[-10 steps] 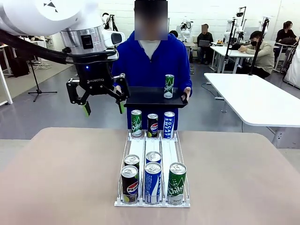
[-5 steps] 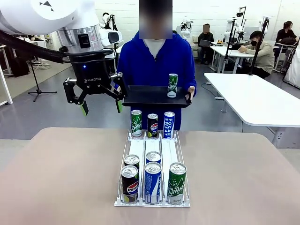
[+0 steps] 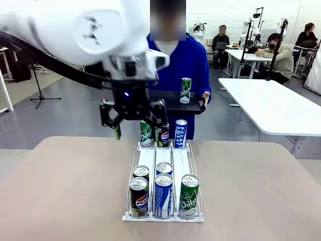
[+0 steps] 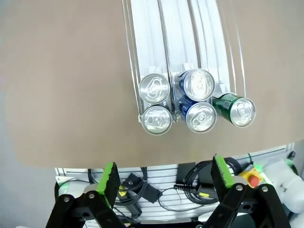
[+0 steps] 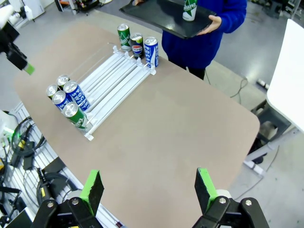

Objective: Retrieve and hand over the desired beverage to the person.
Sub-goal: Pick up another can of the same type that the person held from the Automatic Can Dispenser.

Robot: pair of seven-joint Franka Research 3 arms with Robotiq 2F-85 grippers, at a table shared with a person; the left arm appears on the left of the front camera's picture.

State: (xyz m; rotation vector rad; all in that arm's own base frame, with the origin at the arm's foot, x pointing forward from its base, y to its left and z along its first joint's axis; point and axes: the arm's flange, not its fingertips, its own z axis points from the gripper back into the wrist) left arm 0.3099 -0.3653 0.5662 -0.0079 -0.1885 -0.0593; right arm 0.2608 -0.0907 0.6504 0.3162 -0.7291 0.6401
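Green can (image 3: 186, 91) — a slim metal cylinder with white script reading "Chilsu" — is standing upright on a flat black tray (image 3: 173, 102). The person (image 3: 193, 60), in a royal-blue hooded sweatshirt, is holding the tray level beyond the far edge of the bench (image 3: 60, 191).

On the smooth tan bench top, a white three-lane wire rack (image 3: 181, 159) is carrying more cans. At its far end, a far green can (image 3: 146, 136), a black Pepsi can (image 3: 163, 136) and a blue can (image 3: 180, 133) lettered "SWEAT" are standing side by side. At its near end, five near cans (image 3: 163, 195) are sitting in two rows, showing round silver lids with pull tabs in the left wrist view.

Left pincer (image 3: 139, 131) is hanging above the bench, in front of the far cans, with its green-padded fingers (image 4: 110, 172) spread wide and gripping nothing. Right pincer (image 5: 148, 183) is hovering high over the bench — likewise spread wide and empty.
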